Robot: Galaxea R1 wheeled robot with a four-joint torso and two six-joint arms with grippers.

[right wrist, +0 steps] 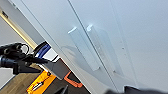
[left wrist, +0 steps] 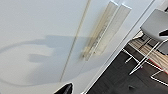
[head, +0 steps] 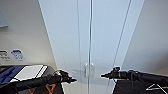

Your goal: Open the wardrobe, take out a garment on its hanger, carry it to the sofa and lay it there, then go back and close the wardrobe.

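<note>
— Two doors, both shut, and the wardrobe (head: 105, 37) stands straight ahead of the robot, close enough that its white panels take up the middle of the head view. Where would you take hold?

— At the handles (head: 89, 70), the pair of small white strips either side of the middle seam. They stand proud of the flat fronts, as the wrist views show (left wrist: 107, 30) (right wrist: 93, 47), so there is an edge to hook behind.

— How do you judge the doors will handle?

— Stiff and flat, I'd say, and probably light on their hinges, being tall and narrow. The surface looks smooth and glossy, so pressing on the bare panel would likely slip. The handles are slim, which calls for a careful, thin grip.

— And the arms?

— The left gripper (head: 71, 80) hangs just beside the handles on its own side, near handle height but apart from the door. The right gripper (head: 103, 75) mirrors it from the other side, also not touching. Neither holds anything. Their pincers stand wide open; the tips are dark and blurred.

— Anything nearby to mind?

— A white stool (left wrist: 155, 25) on thin legs stands near the cabinet's side.
</note>
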